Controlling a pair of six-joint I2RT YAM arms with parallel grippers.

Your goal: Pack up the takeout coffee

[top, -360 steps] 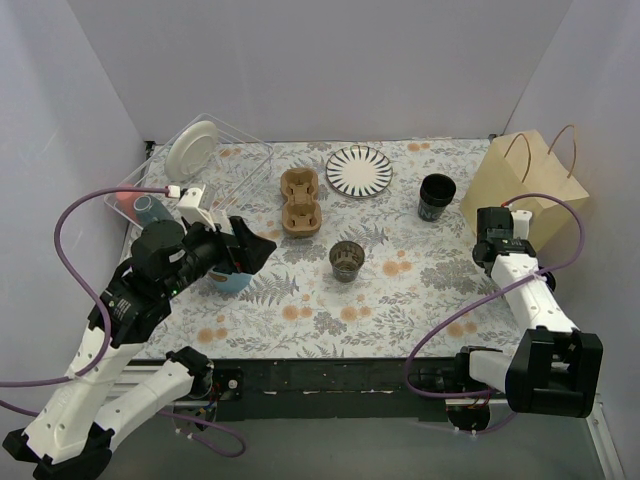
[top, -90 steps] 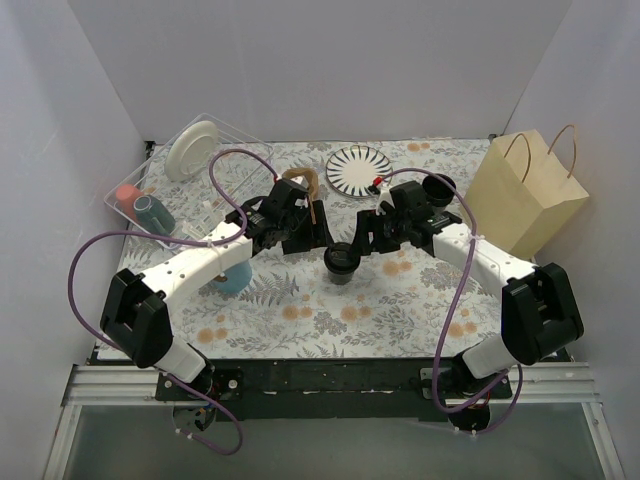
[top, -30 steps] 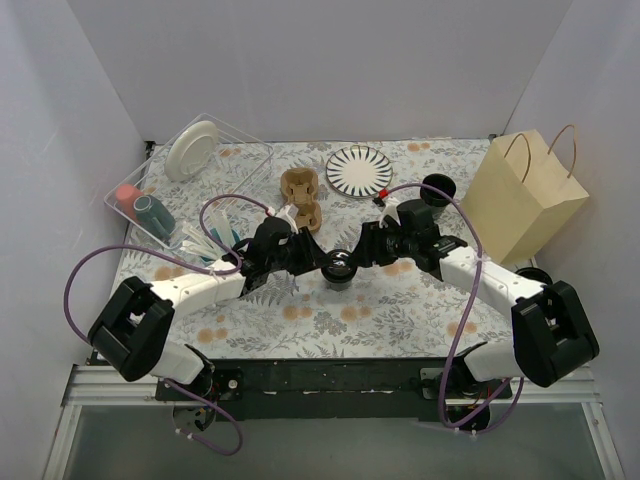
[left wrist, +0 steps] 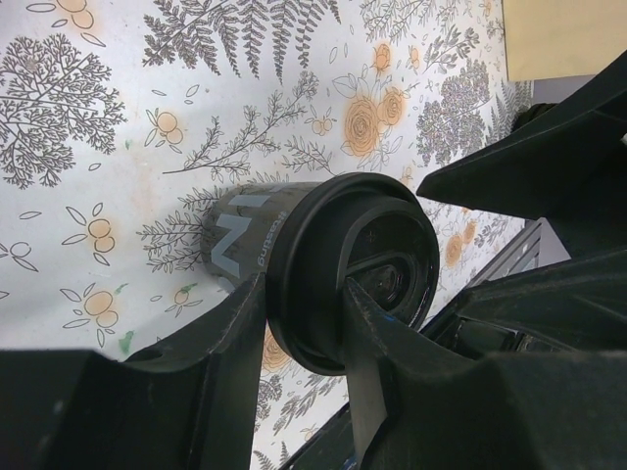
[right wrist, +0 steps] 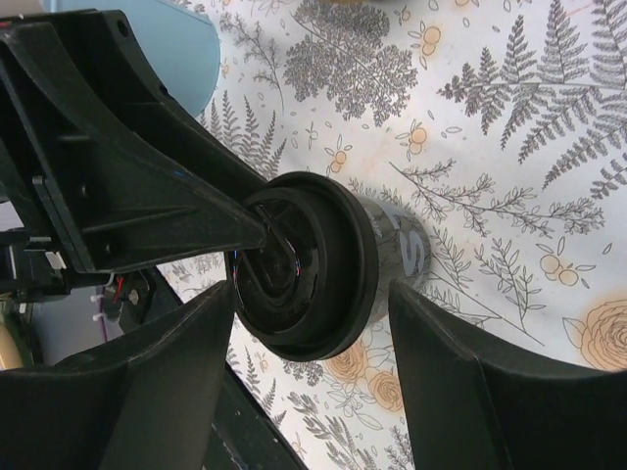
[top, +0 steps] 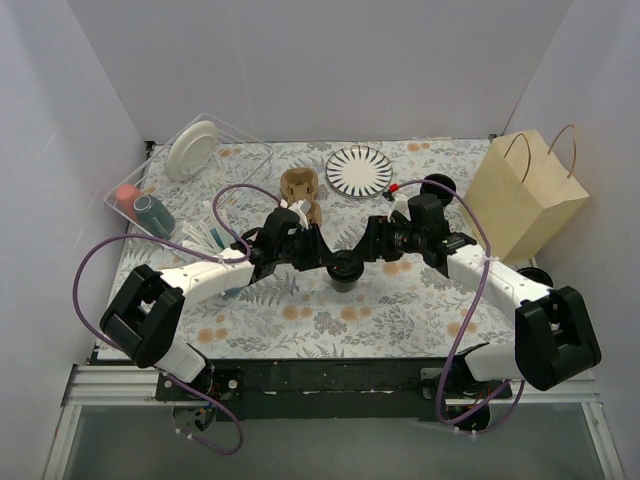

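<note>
The coffee cup (top: 345, 267) stands upright, the near rim of its lid at the wide-spread fingers of the right gripper (right wrist: 312, 294). Opposite sits the left gripper (left wrist: 302, 299), fingers narrow, pinched across the rim of the lid (left wrist: 323, 225). Left has contact; right likely needs only to squeeze.

pale lettering on the dark cup (left wrist: 245, 233) reads perhaps "ni", otherwise unreadable.
</note>
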